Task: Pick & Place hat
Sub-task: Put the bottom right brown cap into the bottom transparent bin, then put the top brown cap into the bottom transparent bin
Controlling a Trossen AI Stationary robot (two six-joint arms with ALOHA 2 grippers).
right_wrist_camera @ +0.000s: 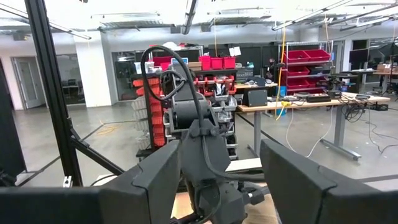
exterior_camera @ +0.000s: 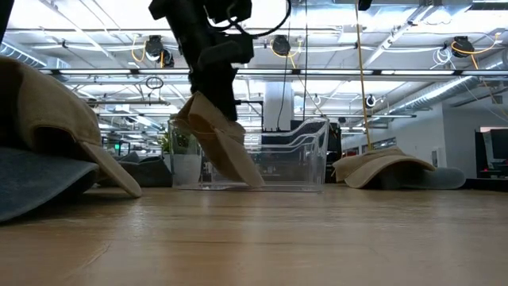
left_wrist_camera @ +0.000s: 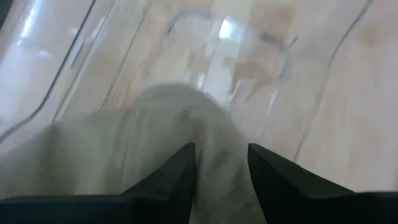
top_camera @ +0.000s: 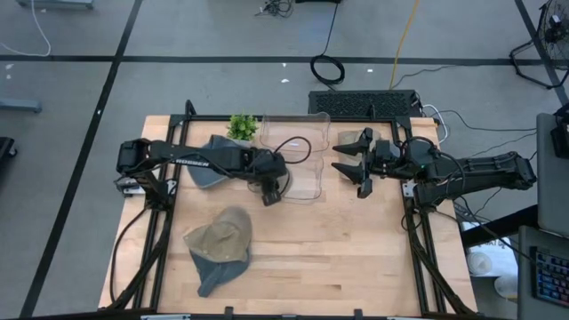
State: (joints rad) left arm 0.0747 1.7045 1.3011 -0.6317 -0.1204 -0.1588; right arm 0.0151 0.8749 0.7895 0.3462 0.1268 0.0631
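Note:
My left gripper [top_camera: 271,190] is part open over a tan hat [exterior_camera: 225,144] at the near left corner of the clear bin [top_camera: 302,158]. In the left wrist view the tan cloth [left_wrist_camera: 149,137] fills the space between the fingers. A second tan hat lies crown up on a grey hat on the table near the front left. Another hat [top_camera: 206,165] lies under the left arm, and another [exterior_camera: 382,168] rests right of the bin. My right gripper [top_camera: 352,176] hangs open, high and level, right of the bin, touching nothing. My left gripper holds its two fingers apart over the hat's tan cloth [left_wrist_camera: 214,140], slanting down from the table's left. The hat is below the fingers. Its lower end [exterior_camera: 252,179] reaches down in front of the bin; whether it touches, I cannot tell.
A small potted plant [top_camera: 242,126] stands at the bin's far left corner. The black frame rails [top_camera: 160,222] run along both table sides. Bare wood [top_camera: 338,249] lies between the bin and the near edge, right of the front hats.

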